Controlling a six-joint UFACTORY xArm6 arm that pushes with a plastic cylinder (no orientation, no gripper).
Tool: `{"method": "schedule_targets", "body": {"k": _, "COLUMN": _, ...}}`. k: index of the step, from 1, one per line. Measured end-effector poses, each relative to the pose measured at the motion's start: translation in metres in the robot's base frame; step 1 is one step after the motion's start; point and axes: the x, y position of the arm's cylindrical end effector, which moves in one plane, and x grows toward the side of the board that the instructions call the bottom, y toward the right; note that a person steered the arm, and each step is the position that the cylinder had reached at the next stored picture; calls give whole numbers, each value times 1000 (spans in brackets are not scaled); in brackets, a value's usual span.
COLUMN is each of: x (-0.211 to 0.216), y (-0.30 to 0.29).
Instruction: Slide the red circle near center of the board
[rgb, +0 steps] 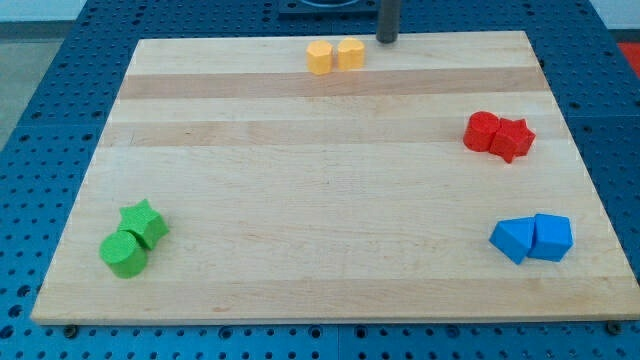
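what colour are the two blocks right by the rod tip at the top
Yellow: the two yellow blocks sit just left of my tip, in the camera view.

My tip (387, 40) stands at the view's top edge, the dark rod upright above it, partly cropped.

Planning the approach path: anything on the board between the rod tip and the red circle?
Nothing in the camera view: only bare wood lies between my tip at the view's top and the red circle. The red star touches the circle's far side.

red circle (481, 131) apparently touching red star (513, 139), view's right | yellow blocks (320, 57) top | green blocks (125, 254) lower-left | blue blocks (515, 239) lower-right
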Motion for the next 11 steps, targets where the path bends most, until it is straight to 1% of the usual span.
{"method": "schedule_targets", "body": {"k": 1, "x": 6, "y": -27}}
{"method": "schedule_targets", "body": {"k": 3, "x": 48, "y": -35}}
{"method": "schedule_targets", "body": {"k": 4, "x": 43, "y": -49}}
{"method": "schedule_targets", "body": {"k": 6, "x": 45, "y": -118}}
{"method": "schedule_targets", "body": {"k": 9, "x": 90, "y": -154}}
{"method": "schedule_targets", "body": {"k": 11, "x": 96, "y": -193}}
